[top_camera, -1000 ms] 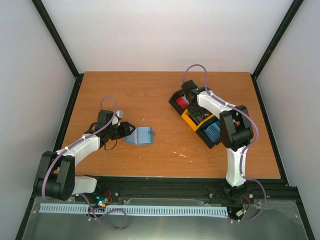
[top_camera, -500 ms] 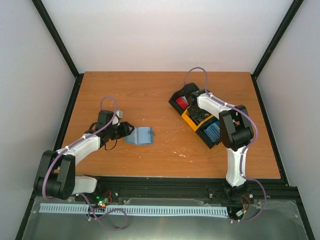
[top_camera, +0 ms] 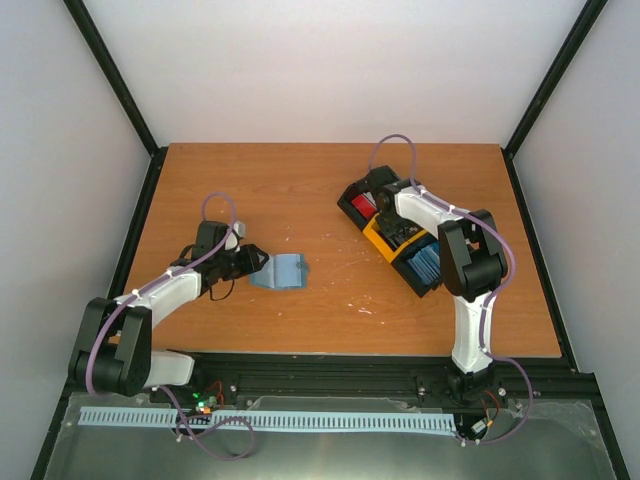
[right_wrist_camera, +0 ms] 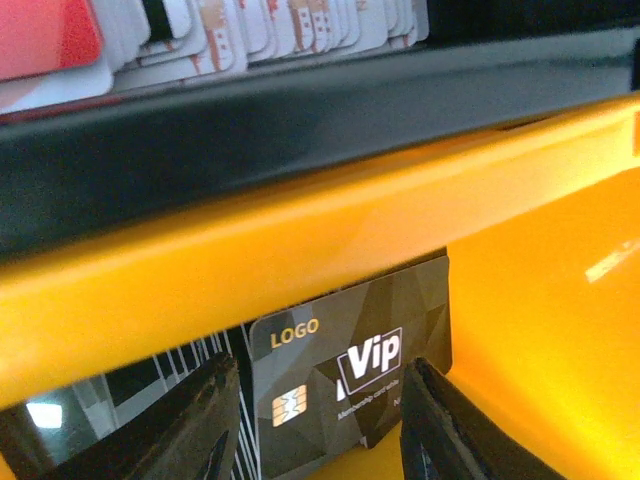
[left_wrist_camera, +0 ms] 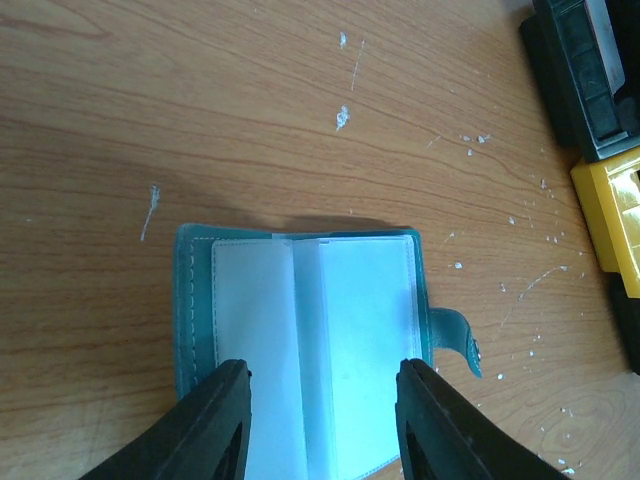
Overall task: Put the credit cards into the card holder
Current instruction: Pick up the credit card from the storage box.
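The card holder (top_camera: 285,271) lies open on the table, blue-grey, clear pockets up, snap tab (left_wrist_camera: 455,335) at its right. My left gripper (top_camera: 256,262) is open just above its near edge, fingers (left_wrist_camera: 222,415) astride the pockets (left_wrist_camera: 323,372). My right gripper (top_camera: 381,203) is open and reaches down into the yellow compartment of the tray. A dark grey "Vip" card (right_wrist_camera: 345,365) stands there between its fingers (right_wrist_camera: 200,420). Red credit cards (top_camera: 363,207) stand in the black compartment, and show at the top left of the right wrist view (right_wrist_camera: 45,35).
The black-and-yellow three-compartment tray (top_camera: 376,236) sits at the table's right, angled, with blue cards (top_camera: 428,262) in its near compartment. White-backed cards (right_wrist_camera: 250,30) fill the black compartment. The tray's black and yellow corner (left_wrist_camera: 600,120) shows at the right of the left wrist view.
My right gripper has shifted slightly over the tray. The left arm and the card holder have not moved.
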You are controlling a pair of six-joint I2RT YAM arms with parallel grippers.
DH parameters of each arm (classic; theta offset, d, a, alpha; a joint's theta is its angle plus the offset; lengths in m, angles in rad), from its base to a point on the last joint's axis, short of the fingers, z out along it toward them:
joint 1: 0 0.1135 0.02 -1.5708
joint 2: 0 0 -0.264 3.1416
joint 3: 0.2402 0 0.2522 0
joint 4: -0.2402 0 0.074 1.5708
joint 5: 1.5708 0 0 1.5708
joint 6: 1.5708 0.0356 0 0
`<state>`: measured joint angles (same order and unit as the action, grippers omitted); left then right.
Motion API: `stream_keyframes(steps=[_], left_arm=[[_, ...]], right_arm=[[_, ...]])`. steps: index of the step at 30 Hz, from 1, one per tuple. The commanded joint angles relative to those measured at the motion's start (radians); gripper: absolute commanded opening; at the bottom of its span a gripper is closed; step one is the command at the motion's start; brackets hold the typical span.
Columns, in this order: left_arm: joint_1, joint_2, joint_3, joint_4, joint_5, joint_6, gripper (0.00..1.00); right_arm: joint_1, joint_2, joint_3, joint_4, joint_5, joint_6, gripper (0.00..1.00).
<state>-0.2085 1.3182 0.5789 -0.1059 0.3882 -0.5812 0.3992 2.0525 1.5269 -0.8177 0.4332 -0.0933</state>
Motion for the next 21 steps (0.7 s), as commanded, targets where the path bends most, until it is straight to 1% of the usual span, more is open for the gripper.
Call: stream_keyframes(steps=[1,7,21], left_arm=[[0.004,0.008,0.039,0.0,-0.01,0.031,0.42],[0.004,0.013,0.045,-0.003,-0.009,0.034,0.42],[0.004,0.009,0.045,-0.009,-0.015,0.035,0.42]], right_arm=[[-0.018,0.011,0.001,0.014,0.032,-0.012,0.45],[-0.019,-0.001,0.002,0.012,0.061,-0.014,0.43],[-0.008,-0.034,-0.001,0.006,0.145,-0.006,0.34]])
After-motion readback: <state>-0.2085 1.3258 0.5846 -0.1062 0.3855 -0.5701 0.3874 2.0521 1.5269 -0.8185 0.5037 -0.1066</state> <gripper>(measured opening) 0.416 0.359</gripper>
